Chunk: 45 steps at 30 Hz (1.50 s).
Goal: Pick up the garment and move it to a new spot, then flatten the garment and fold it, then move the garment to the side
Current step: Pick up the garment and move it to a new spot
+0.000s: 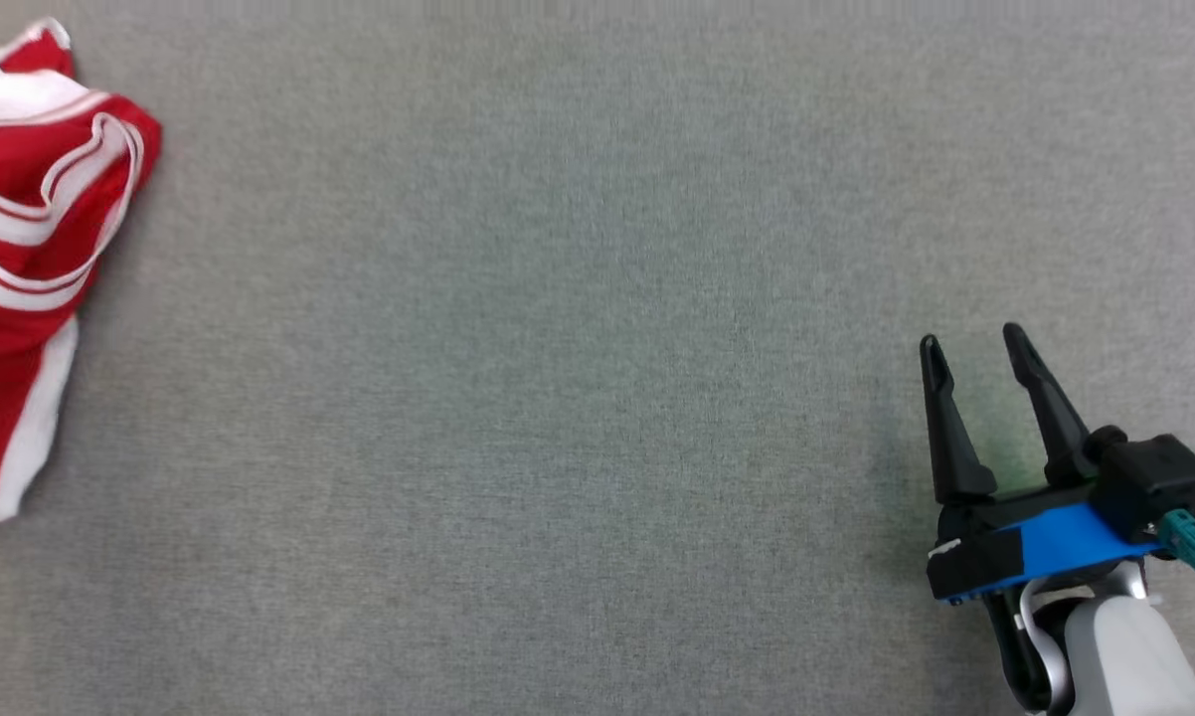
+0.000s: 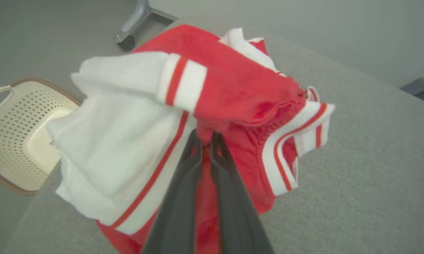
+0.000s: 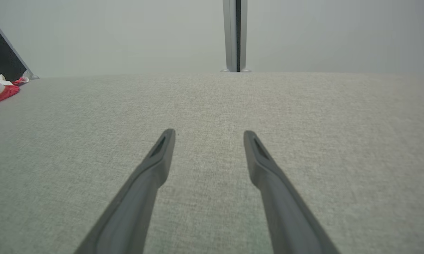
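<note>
From above the robot's shoulders, the garment (image 1: 31,249) sits bunched at the far left edge of the grey cloth-covered table (image 1: 558,398); it is red with white bands and thin stripes, crumpled into folds; the right gripper (image 1: 973,338) is at the lower right, well apart from the cloth, its two dark fingers spread with nothing between them.

Along the left arm's fingers, the left gripper (image 2: 205,137) has its two fingers drawn nearly together, pinching a ridge of red fabric at the tips; the garment (image 2: 240,88) bulges around and above that pinch, a large white panel with a red stripe to the view's left, red cloth and white-and-red trim to the right; it lies on the table (image 2: 356,176) close to its edge; past that edge, lower down, stands a cream perforated basket (image 2: 18,141) with a brown rim; a grey caster leg (image 2: 127,42) shows near the top.

Along the right arm's fingers, the right gripper (image 3: 208,133) is spread wide over bare table (image 3: 303,116), holding nothing; the garment (image 3: 0,92) is a small red-and-white heap at the far left; a grey upright post (image 3: 236,35) rises behind the table's far edge.
</note>
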Available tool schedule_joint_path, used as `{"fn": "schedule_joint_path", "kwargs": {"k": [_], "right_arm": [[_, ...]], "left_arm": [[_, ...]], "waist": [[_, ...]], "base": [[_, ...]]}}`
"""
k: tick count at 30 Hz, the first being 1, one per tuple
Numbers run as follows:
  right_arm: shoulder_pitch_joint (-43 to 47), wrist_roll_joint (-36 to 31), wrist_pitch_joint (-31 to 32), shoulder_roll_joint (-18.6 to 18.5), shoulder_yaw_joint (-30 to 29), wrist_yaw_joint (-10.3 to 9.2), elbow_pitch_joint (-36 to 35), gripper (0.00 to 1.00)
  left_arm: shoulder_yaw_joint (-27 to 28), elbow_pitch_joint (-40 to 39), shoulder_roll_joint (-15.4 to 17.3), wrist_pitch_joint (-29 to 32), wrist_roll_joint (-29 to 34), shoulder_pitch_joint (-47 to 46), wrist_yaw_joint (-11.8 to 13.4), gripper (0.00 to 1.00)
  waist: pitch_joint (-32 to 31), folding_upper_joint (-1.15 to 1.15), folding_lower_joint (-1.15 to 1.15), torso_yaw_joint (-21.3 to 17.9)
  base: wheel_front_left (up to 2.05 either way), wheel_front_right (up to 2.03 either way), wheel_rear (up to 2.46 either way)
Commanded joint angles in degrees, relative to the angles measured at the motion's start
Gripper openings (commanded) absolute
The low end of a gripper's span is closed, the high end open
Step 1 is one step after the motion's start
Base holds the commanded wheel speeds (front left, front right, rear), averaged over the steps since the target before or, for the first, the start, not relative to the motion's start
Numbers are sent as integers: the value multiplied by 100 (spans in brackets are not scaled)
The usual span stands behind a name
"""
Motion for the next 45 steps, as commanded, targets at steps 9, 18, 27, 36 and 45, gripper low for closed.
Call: {"fn": "schedule_joint_path", "kwargs": {"k": [9,18,27,36,45], "right_arm": [[230,346,-230,-25,151,3,474,100],[418,561,-320,-26,202,3,735,100],[279,698,-332,-24,342,3,710,100],[160,764,-365,-26,365,3,741,100],[108,871,-472,-25,456,3,836,100]], "left_arm": [[-370,-516,471,-302,308,-850,-581,0],[-1112,-1593,43,-138,64,-1859,-887,0],[-2164,-2330,-642,-59,21,-2085,-998,0],[-3212,-1837,-1202,-588,60,-1048,-1046,0],[-3425,-274,-1673,-1620,194,-66,-831,13]], "waist": [[-1259,0,1,-293],[-1940,0,1,-636],[-1819,0,1,-1104],[-1469,0,1,-1641],[-1315,0,1,-1960]], "base": [[0,0,0],[0,0,0],[0,0,0],[0,0,0],[0,0,0]]}}
